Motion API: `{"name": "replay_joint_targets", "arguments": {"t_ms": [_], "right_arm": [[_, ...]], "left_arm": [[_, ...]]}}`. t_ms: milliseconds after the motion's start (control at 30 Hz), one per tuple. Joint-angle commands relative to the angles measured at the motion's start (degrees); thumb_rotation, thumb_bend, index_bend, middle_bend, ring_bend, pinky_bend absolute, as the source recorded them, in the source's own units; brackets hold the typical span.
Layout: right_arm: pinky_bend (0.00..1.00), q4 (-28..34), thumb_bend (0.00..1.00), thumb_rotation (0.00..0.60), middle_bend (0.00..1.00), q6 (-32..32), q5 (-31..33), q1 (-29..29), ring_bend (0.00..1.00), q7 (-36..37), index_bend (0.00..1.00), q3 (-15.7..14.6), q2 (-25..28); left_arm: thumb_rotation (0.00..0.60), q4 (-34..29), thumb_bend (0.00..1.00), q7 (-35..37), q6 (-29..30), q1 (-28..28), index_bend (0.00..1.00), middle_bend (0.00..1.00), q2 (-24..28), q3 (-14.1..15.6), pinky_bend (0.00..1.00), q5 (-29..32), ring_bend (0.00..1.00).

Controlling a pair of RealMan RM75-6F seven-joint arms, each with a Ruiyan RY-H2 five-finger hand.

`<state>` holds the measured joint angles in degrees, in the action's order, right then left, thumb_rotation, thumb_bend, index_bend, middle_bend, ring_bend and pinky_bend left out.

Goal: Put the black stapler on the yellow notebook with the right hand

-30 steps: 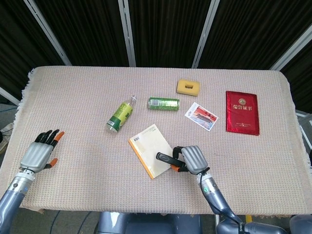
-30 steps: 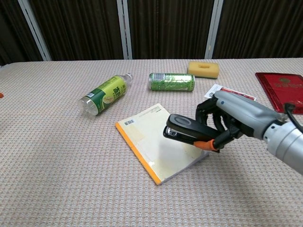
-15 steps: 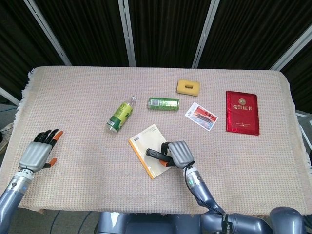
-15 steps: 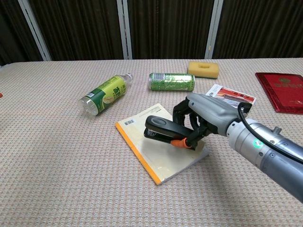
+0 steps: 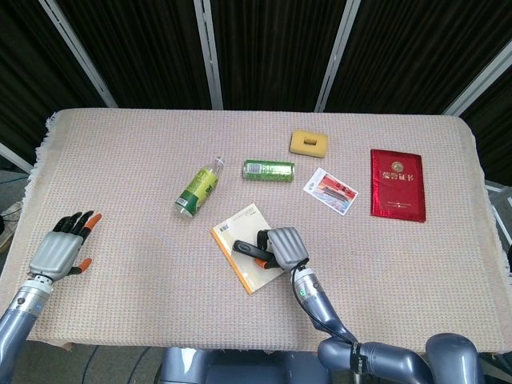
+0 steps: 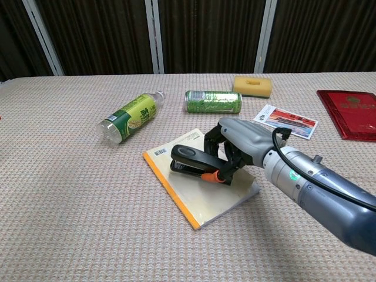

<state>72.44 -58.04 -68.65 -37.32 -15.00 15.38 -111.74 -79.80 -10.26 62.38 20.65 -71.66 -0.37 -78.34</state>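
- The right robot hand (image 5: 285, 246) (image 6: 238, 143) has its fingers wrapped around the black stapler (image 5: 250, 250) (image 6: 192, 161), holding it over the yellow notebook (image 5: 249, 247) (image 6: 197, 185).
- The stapler points away from the palm, toward the robot's left; whether its base touches the cover cannot be told.
- The notebook lies flat on the tabletop (image 5: 144, 248) (image 6: 70, 200) directly under this robot hand, with its spine edge on the side away from the palm.
- Beyond the right robot hand lie a green can (image 5: 268, 170) (image 6: 212, 101) and a plastic bottle (image 5: 198, 190) (image 6: 128, 117), both on their sides.
- A yellow sponge (image 5: 310, 142) (image 6: 252, 86), a card (image 5: 330, 190) (image 6: 285, 120) and a red booklet (image 5: 397, 183) (image 6: 351, 113) lie further off on its right.
- The left robot hand (image 5: 61, 250) sits well apart at the tabletop's edge, fingers spread and holding nothing.
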Motion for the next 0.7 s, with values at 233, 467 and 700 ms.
{"name": "replay_joint_targets", "arguments": {"t_ms": [233,467,700], "right_arm": [[0.36,-0.45,0.21,0.6,0.04,1.64,-0.32,-0.01,0.13,1.45,0.03,-1.5,2.08],[0.23,6.6,0.18,0.6,0.0,0.84,2.96,1.45,0.0,-3.67,0.0,-2.3,6.02],[0.15,20.17,0.18,0.6,0.0,-6.66,2.06,5.81,0.0,-11.82,0.0,-4.69,16.8]], "left_arm": [[0.6,0.18,0.31,0.63,0.68,-0.21,0.0,0.0,0.02,0.12,0.1,-0.58,0.0],[0.6,0.03,0.31,0.99,0.73,-0.2,0.0,0.0,0.1,0.28,0.1,-0.95,0.0],[0.6,-0.3,0.31,1.15,1.67,-0.53,0.0,0.0,0.37,0.29,0.1,-1.38,0.0]]}}
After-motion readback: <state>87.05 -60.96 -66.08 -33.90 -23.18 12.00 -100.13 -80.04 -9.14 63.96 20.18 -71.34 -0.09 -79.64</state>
